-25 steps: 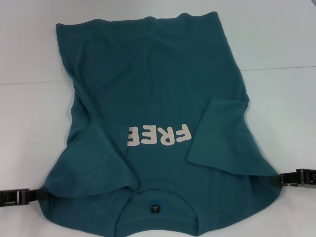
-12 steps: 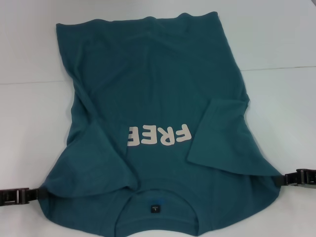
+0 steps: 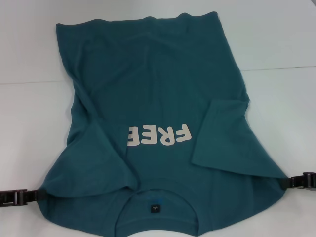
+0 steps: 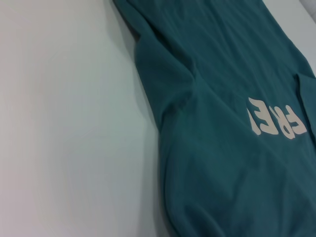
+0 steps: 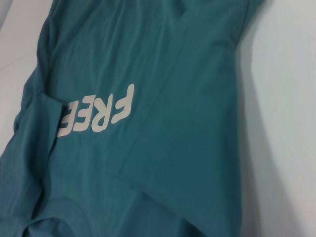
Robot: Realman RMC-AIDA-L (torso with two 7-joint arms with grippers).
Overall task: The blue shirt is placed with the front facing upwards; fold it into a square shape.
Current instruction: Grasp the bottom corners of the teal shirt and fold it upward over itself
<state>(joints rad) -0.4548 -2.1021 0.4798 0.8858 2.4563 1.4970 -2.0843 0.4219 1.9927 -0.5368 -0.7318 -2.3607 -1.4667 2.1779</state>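
Lying face up on the white table (image 3: 29,123), the blue shirt (image 3: 158,98) was seen with its collar at the near edge and its hem toward the far edge, so that its long axis ran from near to far, straight away from the robot. Both sleeves were found already turned in over the chest, the one on the robot's left overlapping the end of the pale FREE lettering (image 3: 159,135). A small black neck label (image 3: 155,208) was visible inside the collar.

The left pincer (image 3: 15,196) was placed low at the near left part of the table, just at the shirt's left shoulder corner, and the right pincer (image 3: 301,180) at the near right, just at the right shoulder corner. Both pincers were pressed together, though only dark bars were shown in the head view, and no fingers appeared in either wrist view. Cloth was being pinched by both.

The shirt was thus bracketed across its short axis, one pincer at each shoulder and each arm equally near its own corner. It is judged that the next fold would have to be made along the long axis, the collar end being carried toward the hem, or the hem brought back toward the collar, and that both corners would need to be moved together to keep the edge straight.
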